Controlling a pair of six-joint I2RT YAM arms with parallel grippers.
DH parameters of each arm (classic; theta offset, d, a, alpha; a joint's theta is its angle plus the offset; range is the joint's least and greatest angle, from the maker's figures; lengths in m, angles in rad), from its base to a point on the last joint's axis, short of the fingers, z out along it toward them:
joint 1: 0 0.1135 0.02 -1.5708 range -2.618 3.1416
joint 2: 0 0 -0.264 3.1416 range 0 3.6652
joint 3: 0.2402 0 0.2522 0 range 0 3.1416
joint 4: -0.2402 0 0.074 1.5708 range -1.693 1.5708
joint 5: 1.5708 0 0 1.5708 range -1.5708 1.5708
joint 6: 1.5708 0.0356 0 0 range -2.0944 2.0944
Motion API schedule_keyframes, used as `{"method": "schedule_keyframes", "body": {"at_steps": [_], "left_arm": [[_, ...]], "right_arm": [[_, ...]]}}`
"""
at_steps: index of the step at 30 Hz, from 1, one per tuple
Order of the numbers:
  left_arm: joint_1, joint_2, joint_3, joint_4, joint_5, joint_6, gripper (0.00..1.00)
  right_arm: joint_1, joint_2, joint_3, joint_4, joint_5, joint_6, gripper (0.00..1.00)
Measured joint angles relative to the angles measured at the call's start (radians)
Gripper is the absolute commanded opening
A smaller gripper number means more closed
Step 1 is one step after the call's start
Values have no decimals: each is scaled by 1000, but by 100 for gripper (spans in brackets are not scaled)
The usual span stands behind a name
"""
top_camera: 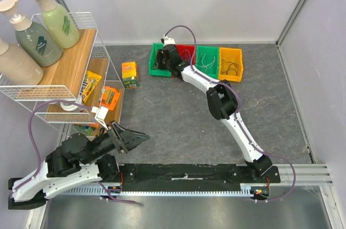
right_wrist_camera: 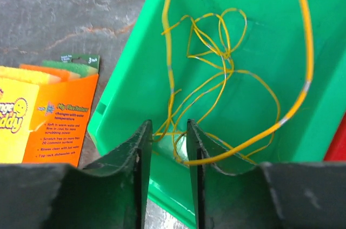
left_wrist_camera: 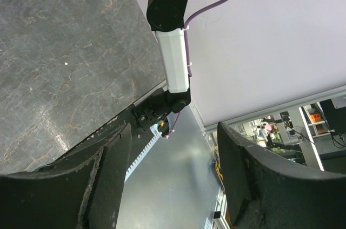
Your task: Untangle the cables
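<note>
Thin yellow cables (right_wrist_camera: 216,61) lie in a loose tangle inside the left green bin (right_wrist_camera: 121,99). My right gripper (right_wrist_camera: 166,129) reaches down into this bin (top_camera: 157,69), its jaws a narrow gap apart with a few yellow strands running between the tips; they do not pinch them. In the top view the right gripper (top_camera: 161,61) sits over that bin. Thin pale wires lie in the second green bin (top_camera: 207,59) and dark ones in the yellow bin (top_camera: 231,66). My left gripper (top_camera: 135,138) is open and empty, held up near the arm bases (left_wrist_camera: 174,132).
A red bin (top_camera: 187,52) stands between the two green ones. A yellow-orange sponge packet (top_camera: 130,74) lies left of the bins, also seen in the right wrist view (right_wrist_camera: 38,115). A wire shelf rack (top_camera: 70,78) with bottles and packets stands at the left.
</note>
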Motion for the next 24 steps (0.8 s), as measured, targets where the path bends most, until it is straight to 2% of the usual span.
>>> {"method": "schedule_keyframes", "body": {"at_steps": [6,13,20,24], "left_arm": [[0,8,0,3,0,0,71],[0,19,0,4,0,0,71],[0,20,-1,5,1,0,71],[0,20,-1,6,1,0,71]], "right_arm": [[4,-7,1,-87,-8,8,58],[4,-107,1,-218,18,-10,84],[4,-283,-10,-323,75,-29,95],[4,-409,-105,-351,114,-58,96]]}}
